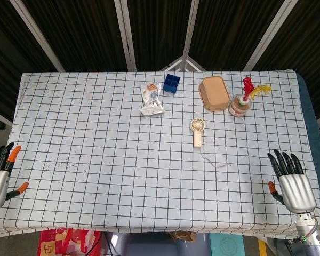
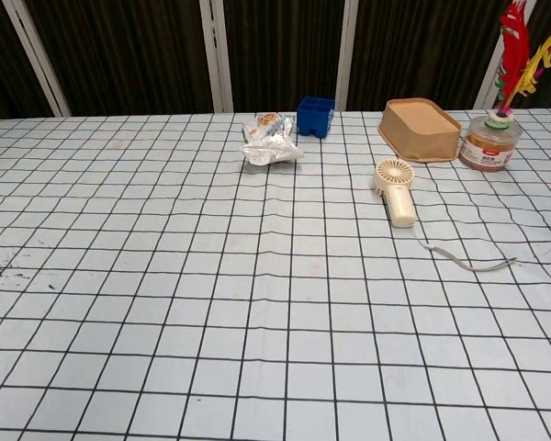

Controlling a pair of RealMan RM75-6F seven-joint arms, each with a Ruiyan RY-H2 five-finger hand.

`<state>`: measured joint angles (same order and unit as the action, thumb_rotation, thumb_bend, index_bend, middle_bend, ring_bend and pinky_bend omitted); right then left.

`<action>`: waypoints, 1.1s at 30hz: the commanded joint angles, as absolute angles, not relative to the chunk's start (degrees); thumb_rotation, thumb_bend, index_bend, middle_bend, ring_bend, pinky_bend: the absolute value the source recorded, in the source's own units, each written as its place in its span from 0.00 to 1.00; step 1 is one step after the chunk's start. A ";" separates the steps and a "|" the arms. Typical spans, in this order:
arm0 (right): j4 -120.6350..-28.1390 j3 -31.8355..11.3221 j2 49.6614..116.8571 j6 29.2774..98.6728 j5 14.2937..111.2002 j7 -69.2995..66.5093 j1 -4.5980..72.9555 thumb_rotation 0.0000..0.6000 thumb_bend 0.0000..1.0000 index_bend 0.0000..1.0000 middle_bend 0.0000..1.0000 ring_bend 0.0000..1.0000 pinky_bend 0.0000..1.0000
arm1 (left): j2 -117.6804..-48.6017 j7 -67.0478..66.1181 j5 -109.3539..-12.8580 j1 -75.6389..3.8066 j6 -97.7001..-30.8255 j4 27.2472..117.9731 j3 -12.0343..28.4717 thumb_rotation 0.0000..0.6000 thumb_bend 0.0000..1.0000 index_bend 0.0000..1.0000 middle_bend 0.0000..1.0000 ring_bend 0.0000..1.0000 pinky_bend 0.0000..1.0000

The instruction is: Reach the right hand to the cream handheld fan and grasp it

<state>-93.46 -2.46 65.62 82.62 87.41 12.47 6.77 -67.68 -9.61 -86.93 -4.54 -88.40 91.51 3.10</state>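
The cream handheld fan [image 1: 198, 130] lies flat on the checked tablecloth, round head toward the back, handle toward me; the chest view shows the fan [image 2: 396, 190] right of centre. A thin white cord [image 1: 218, 161] trails from its handle to the right. My right hand [image 1: 291, 182] is at the table's front right corner, fingers spread and holding nothing, well right of and nearer than the fan. Over the front left edge my left hand [image 1: 1, 176] is open too. Neither hand appears in the chest view.
Behind the fan sit a tan tray [image 1: 214, 92], a jar with red and yellow feathers [image 1: 240, 104], a blue compartment box [image 1: 172, 83] and a crumpled snack packet [image 1: 151, 99]. The checked table [image 1: 96, 160] ends close to both hands.
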 commanded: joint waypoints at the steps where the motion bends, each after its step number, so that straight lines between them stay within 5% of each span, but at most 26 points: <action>1: -93.45 -2.45 65.64 82.61 87.42 12.48 6.78 1.00 0.45 0.00 0.00 0.00 0.00 | -67.69 -9.62 -87.00 -4.54 -88.47 91.49 3.09 1.00 0.09 0.00 0.00 0.00 0.00; 27: -94.13 -2.28 65.48 81.67 87.87 11.58 7.32 1.00 0.45 0.00 0.00 0.00 0.02 | -67.42 -9.22 -87.91 -4.31 -88.86 92.00 2.60 1.00 0.09 0.00 0.00 0.00 0.00; 30: -94.83 -3.25 65.71 79.79 87.01 11.47 8.79 1.00 0.45 0.00 0.14 0.20 0.31 | -67.28 -8.75 -87.99 -4.32 -88.87 92.11 2.61 1.00 0.09 0.00 0.00 0.00 0.00; 32: -96.11 -4.44 65.87 77.34 85.51 11.77 10.52 1.00 0.45 0.00 0.43 0.51 0.58 | -67.22 -8.52 -87.96 -4.40 -88.75 92.09 2.64 1.00 0.09 0.00 0.00 0.00 0.00; 33: -96.65 -5.12 66.04 76.02 84.70 11.96 11.52 1.00 0.45 0.00 0.52 0.59 0.64 | -67.22 -8.42 -87.92 -4.43 -88.68 92.13 2.67 1.00 0.09 0.00 0.00 0.00 0.00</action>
